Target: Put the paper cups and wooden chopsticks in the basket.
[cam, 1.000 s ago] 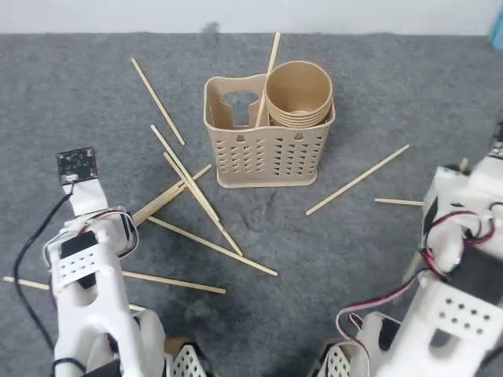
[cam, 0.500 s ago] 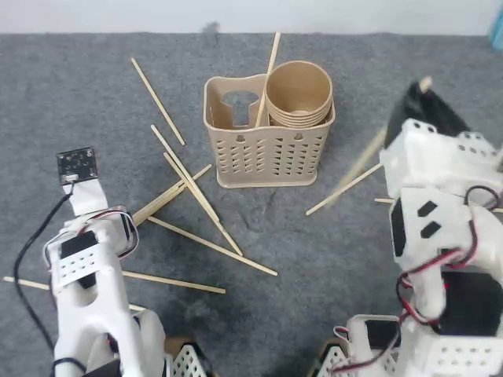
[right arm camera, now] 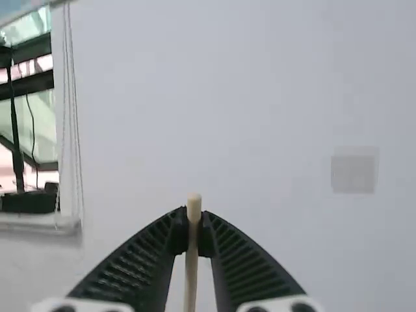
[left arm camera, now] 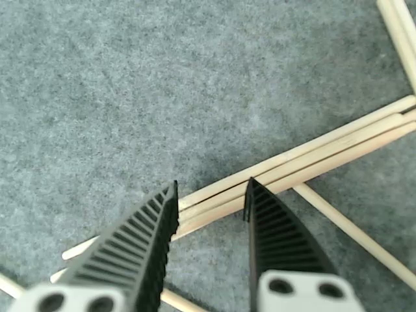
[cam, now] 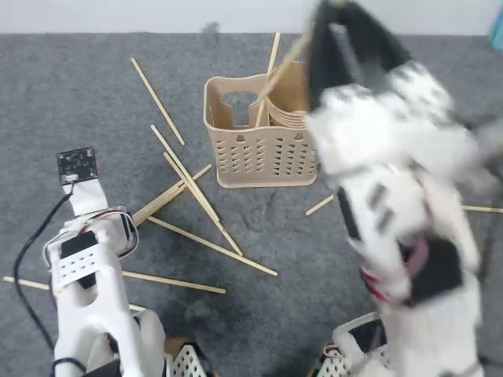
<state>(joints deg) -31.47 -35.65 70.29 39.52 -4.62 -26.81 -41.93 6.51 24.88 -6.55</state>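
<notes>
**Left arm** (cam: 82, 290): white plastic, at the near edge of the grey carpet (cam: 71, 94), which has a short, felt-like pile.

**Left gripper** (left arm camera: 211, 188): black ribbed jaws standing apart, empty, low over the carpet. The left wrist view shows the bundle of three chopsticks (left arm camera: 312, 162) passing beneath the tips, laid side by side and touching. In the high view the same bundle (cam: 169, 196) is partly crossed by other sticks.

**Loose chopsticks**, pale round wood, flat on the carpet:
- One stick (cam: 173, 281) just beside the left arm.
- A long stick (cam: 212, 246) lying slantwise in the middle ground.
- Another (cam: 196, 188) crossing the bundle.
- A short visible length (cam: 318, 206) near the basket's foot.
- One (cam: 479, 208) at the right arm's side.
- A far one (cam: 157, 90) beyond the bundle.

**Basket** (cam: 259, 153): tan plastic with rounded corners, slotted walls and two compartments, upright, beyond the middle of the carpet. The compartment on the right arm's side holds the stack of paper cups (cam: 287, 106), nested and brown, partly hidden. A standing chopstick (cam: 273, 51) leans inside by the divider. The other compartment shows a handle cutout.

**Right gripper** (cam: 339, 16): high above the basket. The right wrist view shows the right gripper's (right arm camera: 193, 227) jaws closed tight on a held chopstick (right arm camera: 193, 205), whose end sticks out past the tips against a white wall (right arm camera: 273, 97), with a window (right arm camera: 29, 117) to one side. In the high view the held chopstick (cam: 289, 56) slants down towards the basket.
</notes>
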